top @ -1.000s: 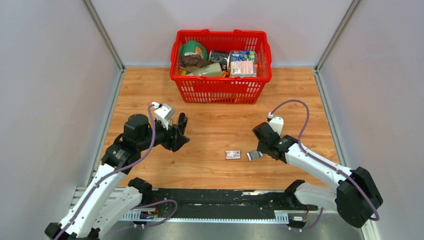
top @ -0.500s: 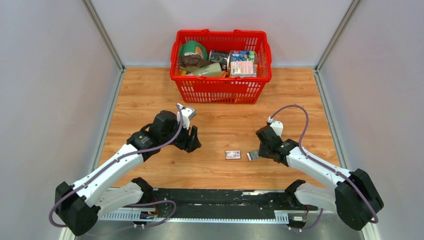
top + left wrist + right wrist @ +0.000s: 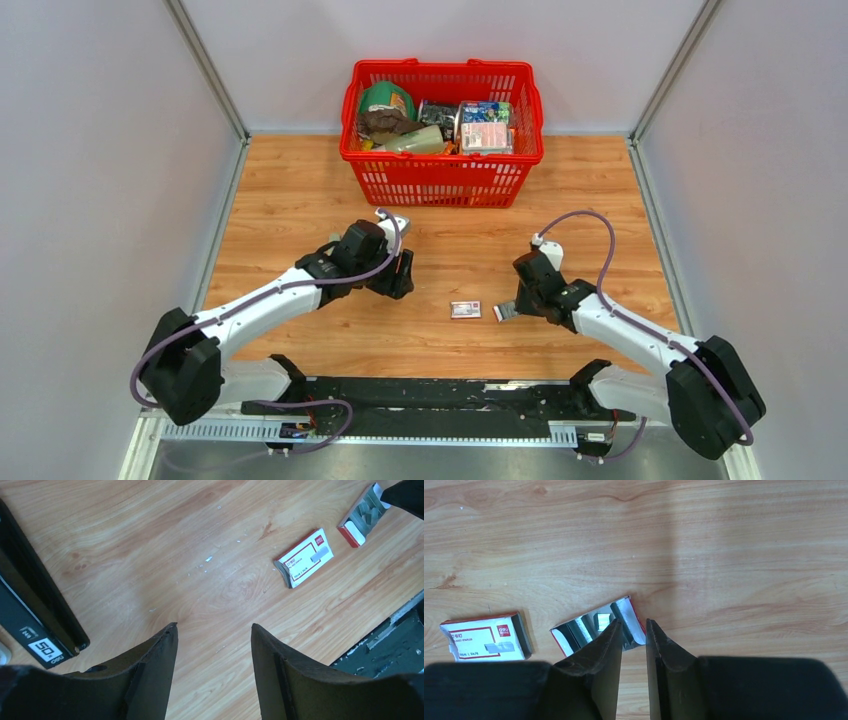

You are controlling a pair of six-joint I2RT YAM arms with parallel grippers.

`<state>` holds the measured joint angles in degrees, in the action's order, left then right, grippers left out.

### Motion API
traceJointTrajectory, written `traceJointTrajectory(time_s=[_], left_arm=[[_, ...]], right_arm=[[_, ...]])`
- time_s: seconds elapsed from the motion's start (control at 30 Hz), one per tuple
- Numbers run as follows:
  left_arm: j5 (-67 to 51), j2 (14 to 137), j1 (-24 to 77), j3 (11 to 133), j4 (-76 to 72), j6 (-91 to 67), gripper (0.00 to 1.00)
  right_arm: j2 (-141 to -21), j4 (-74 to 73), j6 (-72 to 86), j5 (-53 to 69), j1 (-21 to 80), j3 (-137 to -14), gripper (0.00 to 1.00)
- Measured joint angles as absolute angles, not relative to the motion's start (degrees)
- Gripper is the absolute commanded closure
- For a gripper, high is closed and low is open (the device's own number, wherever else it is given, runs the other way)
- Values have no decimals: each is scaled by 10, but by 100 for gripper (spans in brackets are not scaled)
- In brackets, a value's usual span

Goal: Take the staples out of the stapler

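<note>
The stapler (image 3: 35, 607) is a slim black bar with a white "50" label. It lies on the wood at the left edge of the left wrist view, beside my left finger. In the top view my left arm hides it. My left gripper (image 3: 397, 276) (image 3: 214, 626) is part open and empty over bare wood. A small white and red staple box (image 3: 465, 310) (image 3: 304, 558) (image 3: 486, 636) lies to its right. My right gripper (image 3: 517, 303) (image 3: 634, 622) hovers over an open red-edged tray of silver staples (image 3: 506, 312) (image 3: 589, 625) (image 3: 362, 515). Its jaws are a narrow gap apart with nothing held.
A red basket (image 3: 442, 165) full of packaged goods stands at the back centre. Grey walls close in the left, right and back. The black rail (image 3: 440, 395) with the arm bases runs along the near edge.
My left arm has stretched out to the right and toward the middle, with its gripper staying open. My right gripper has barely shifted over the staple tray.
</note>
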<state>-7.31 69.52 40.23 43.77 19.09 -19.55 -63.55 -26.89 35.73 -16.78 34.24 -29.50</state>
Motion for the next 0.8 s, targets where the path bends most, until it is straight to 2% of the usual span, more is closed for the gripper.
traceJointTrajectory(time_s=[0.37,0.8], left_arm=[[-65,739,410,438,147,-202,37],[-63,758,416,438,138,-203,37]], right_arm=[[-638,-260,354,-168,332,-295,80],[-649,-258,355,-167,322,-295,81]])
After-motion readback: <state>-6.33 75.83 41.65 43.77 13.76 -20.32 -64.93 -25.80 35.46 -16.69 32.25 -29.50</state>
